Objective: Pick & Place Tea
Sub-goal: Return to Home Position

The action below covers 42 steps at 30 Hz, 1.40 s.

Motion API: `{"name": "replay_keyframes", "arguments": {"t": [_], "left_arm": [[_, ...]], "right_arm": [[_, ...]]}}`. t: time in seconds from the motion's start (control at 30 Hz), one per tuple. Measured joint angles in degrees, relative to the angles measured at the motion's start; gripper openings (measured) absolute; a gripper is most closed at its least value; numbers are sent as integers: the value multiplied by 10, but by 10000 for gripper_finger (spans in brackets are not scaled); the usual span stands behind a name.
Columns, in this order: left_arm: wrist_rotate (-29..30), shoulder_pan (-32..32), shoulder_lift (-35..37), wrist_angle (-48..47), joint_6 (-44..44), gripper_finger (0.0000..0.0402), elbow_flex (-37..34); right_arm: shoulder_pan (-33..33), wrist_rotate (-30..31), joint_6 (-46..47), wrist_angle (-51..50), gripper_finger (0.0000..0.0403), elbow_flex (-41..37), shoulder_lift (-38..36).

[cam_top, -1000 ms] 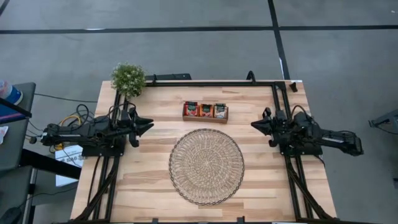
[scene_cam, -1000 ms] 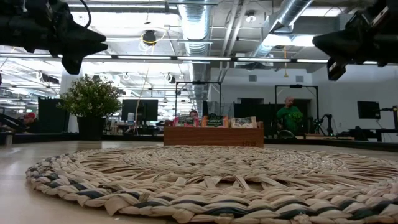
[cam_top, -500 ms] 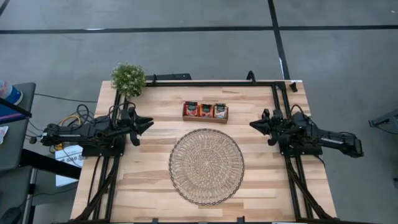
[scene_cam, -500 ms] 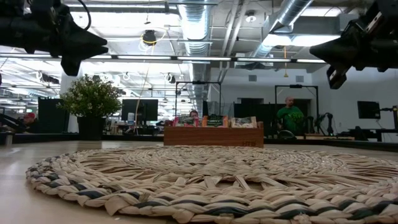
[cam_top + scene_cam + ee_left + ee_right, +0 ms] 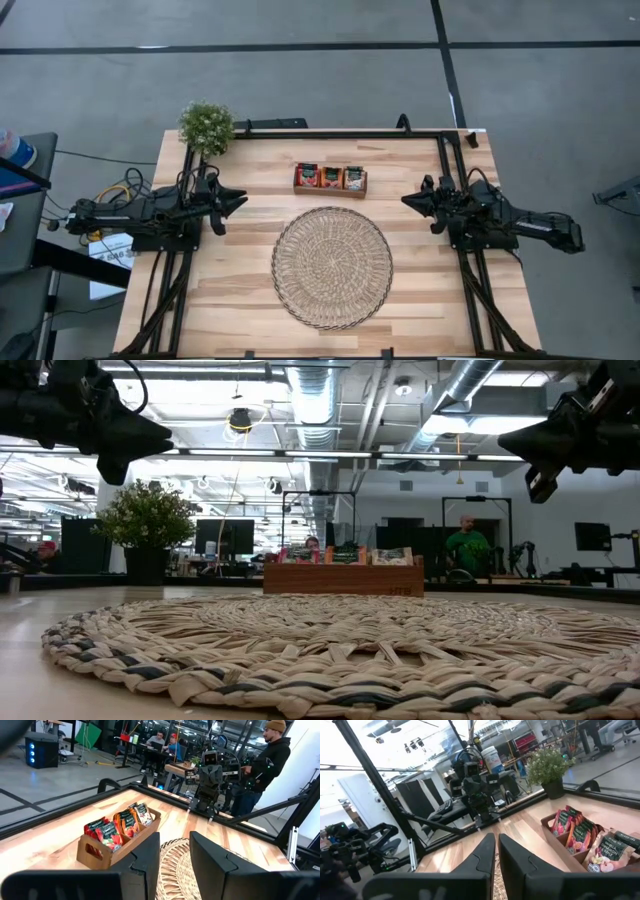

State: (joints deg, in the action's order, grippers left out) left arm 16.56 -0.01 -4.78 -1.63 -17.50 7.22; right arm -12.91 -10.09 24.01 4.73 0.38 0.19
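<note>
Since a second ago your right gripper (image 5: 408,200) has edged toward the table's middle and tipped slightly. It hangs over the right side of the light wooden table (image 5: 420,290), fingers almost touching, empty. Your left gripper (image 5: 240,200) hovers over the left side, its fingers a narrow gap apart, also empty. Just beyond the round woven straw mat (image 5: 332,266), the brown wooden three-slot tray (image 5: 330,191) holds the small flat tea sachets (image 5: 329,176). They are red-orange in the left and middle slots and pale beige in the right.
</note>
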Motion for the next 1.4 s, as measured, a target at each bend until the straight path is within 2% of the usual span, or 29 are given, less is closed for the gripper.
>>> {"name": "replay_keyframes", "arguments": {"t": [1.4], "left_arm": [[0,-1,0,0,1,97,0]], "right_arm": [[0,1,0,0,17,-1,0]]}}
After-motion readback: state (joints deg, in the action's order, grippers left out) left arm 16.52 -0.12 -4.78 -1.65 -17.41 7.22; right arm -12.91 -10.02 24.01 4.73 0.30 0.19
